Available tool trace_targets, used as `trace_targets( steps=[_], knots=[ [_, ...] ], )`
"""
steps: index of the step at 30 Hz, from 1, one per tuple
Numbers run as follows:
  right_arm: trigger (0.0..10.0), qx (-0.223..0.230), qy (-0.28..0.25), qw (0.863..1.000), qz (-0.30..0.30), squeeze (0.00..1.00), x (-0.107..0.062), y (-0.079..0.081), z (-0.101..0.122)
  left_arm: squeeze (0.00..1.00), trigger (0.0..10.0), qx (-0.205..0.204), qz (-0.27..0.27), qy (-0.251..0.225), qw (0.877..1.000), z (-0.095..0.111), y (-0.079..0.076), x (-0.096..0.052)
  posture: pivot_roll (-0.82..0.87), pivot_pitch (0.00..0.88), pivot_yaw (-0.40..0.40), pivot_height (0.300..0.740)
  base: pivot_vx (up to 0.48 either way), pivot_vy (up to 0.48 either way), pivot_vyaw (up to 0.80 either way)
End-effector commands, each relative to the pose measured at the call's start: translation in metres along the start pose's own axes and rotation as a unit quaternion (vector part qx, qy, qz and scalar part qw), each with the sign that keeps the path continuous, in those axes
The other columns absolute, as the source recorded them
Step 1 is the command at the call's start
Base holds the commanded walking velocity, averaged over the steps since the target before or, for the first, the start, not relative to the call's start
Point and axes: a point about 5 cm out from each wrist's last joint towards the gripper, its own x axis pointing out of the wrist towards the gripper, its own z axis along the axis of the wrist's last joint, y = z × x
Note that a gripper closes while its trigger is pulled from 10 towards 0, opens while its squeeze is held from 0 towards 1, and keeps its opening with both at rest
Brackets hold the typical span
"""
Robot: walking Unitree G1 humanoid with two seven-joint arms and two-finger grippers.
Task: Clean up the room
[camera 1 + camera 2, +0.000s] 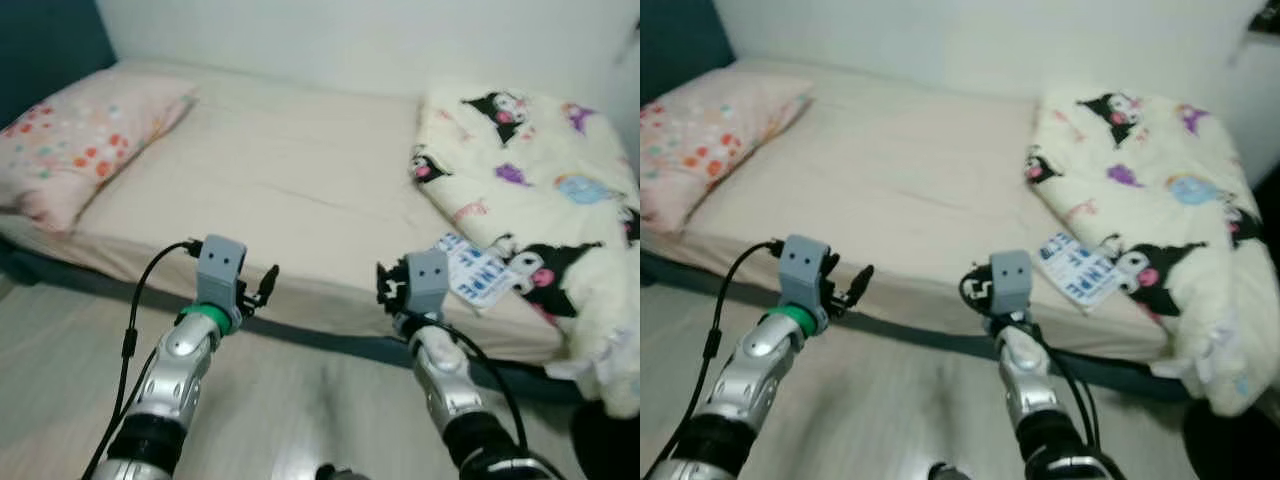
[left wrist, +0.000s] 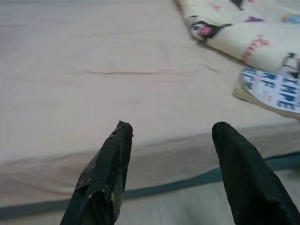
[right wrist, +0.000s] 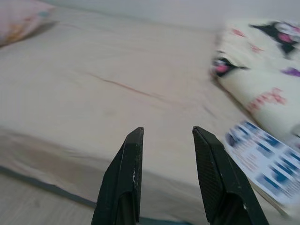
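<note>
A bed with a beige sheet point(image 1: 280, 190) stretches across in front of me. A cream blanket point(image 1: 530, 170) printed with cartoon figures lies bunched on its right end and hangs over the front edge. A blue-and-white booklet point(image 1: 478, 270) rests on the sheet by the blanket, close to the front edge. My left gripper point(image 2: 171, 129) is open and empty, held just before the bed's front edge. My right gripper point(image 3: 166, 131) is also open and empty, at the same edge, with the booklet point(image 3: 267, 161) slightly to its right.
A pink flowered pillow point(image 1: 70, 140) lies at the bed's left end against a dark blue wall point(image 1: 40, 40). Pale wooden floor point(image 1: 290, 400) runs along the bed's dark base. A dark round object point(image 1: 605, 440) sits on the floor at the lower right.
</note>
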Motion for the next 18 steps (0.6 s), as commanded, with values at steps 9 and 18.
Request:
trace_targets(
  steps=[9,18],
  knots=[
    [10.0,0.008,0.012,1.0,-0.001,0.0,-0.0038,0.0023,-0.0067,0.0,10.0,-0.001,0.0,0.011,1.0,-0.0071,-0.0006,-0.003,0.03,0.04,0.068,0.726,0.0,0.0,-0.8],
    [10.0,0.009,0.003,1.0,-0.005,0.0,-0.0031,0.0018,-0.004,0.0,10.0,0.008,0.005,0.004,1.0,-0.0067,0.0004,-0.0033,0.03,0.04,0.068,0.726,0.09,0.0,-0.77]
  ],
)
